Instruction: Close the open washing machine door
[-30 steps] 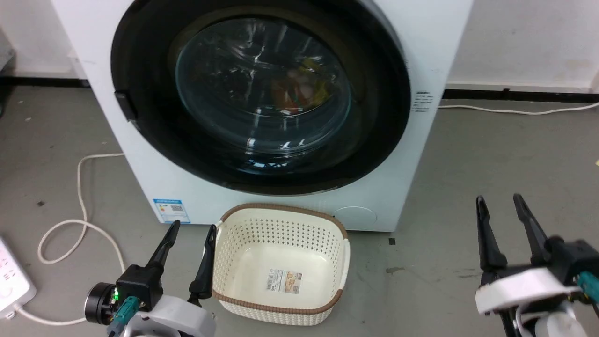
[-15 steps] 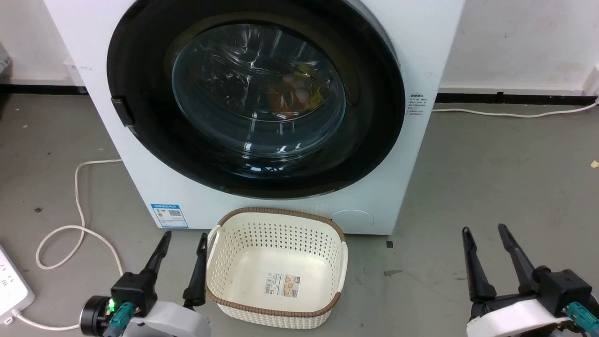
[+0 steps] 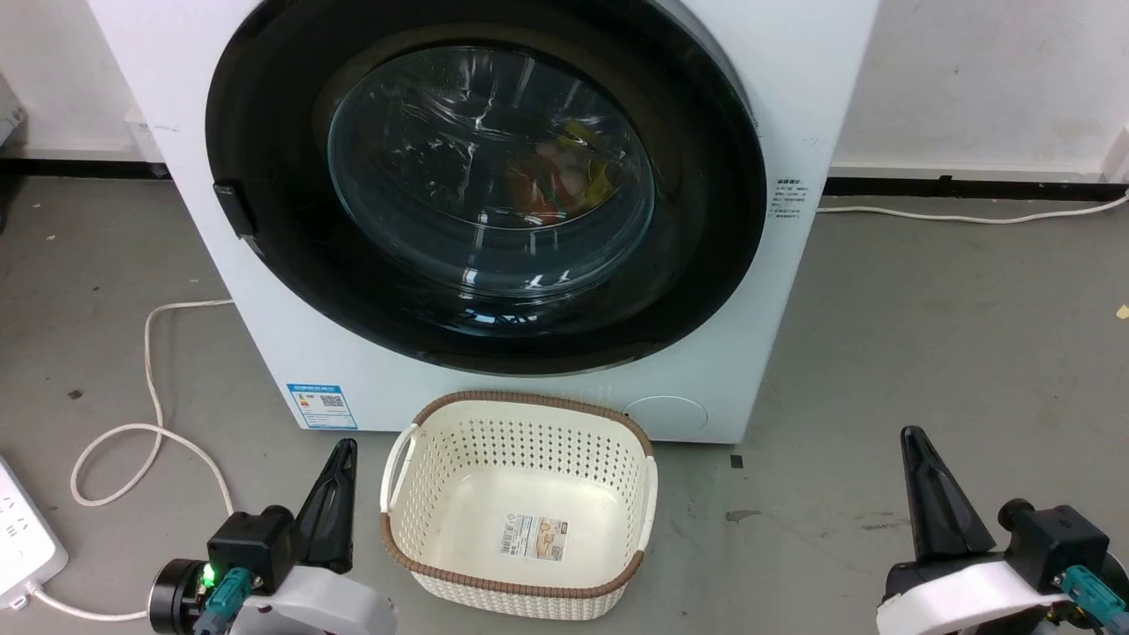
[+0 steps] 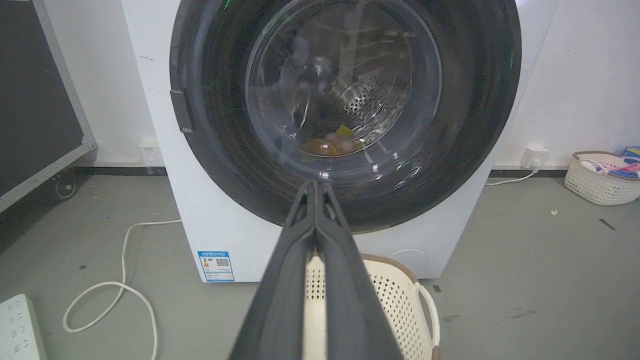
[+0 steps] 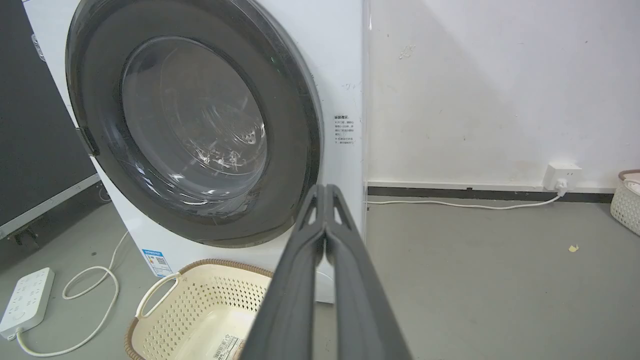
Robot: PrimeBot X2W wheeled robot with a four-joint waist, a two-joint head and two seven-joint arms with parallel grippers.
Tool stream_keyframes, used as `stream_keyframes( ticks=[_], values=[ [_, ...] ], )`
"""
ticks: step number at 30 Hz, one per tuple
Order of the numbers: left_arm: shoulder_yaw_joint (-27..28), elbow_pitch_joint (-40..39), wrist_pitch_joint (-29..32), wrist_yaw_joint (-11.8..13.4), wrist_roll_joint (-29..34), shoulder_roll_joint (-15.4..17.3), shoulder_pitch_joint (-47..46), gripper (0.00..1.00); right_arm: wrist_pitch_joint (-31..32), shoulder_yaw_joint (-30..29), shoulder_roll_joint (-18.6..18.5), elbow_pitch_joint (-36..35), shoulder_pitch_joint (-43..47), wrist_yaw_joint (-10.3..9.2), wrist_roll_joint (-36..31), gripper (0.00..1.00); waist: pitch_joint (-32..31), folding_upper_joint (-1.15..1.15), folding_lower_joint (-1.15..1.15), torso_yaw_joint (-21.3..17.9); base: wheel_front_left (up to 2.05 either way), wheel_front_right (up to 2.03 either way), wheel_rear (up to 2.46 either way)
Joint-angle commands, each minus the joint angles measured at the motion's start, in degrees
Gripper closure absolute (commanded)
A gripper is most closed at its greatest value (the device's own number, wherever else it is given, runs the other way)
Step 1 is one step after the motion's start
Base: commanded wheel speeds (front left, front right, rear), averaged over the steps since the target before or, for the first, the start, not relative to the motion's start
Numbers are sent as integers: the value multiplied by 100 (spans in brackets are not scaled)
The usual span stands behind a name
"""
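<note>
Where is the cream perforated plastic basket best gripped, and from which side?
I would grip the pale loop handle at the left end of the cream perforated basket, from above with the left gripper: the loop stands off the wall, leaving a gap for a finger.

Head view looks down from above; both wrist views sit low, facing the washing machine door (image 3: 485, 176) — all 3 share it.

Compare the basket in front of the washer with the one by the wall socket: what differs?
The front basket is empty bar a label; the wall basket holds coloured items. The front basket sits before the washing machine; the wall basket stands off beside the wall socket. Both are cream, perforated, brown-rimmed.
</note>
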Motion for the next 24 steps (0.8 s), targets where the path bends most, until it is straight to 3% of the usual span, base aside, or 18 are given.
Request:
stream_keyframes(
  ticks=[1, 24],
  values=[
    [6, -49, 35, 38, 46, -17, 22, 100, 24, 7, 2, -34, 7, 0, -40, 100, 2, 0, 0, 4, 0, 0, 0],
    [25, -288, 304, 171, 187, -72, 86, 100, 293, 38, 7, -179, 28, -1, -180, 100, 22, 0, 0, 63, 0, 0, 0]
  ],
)
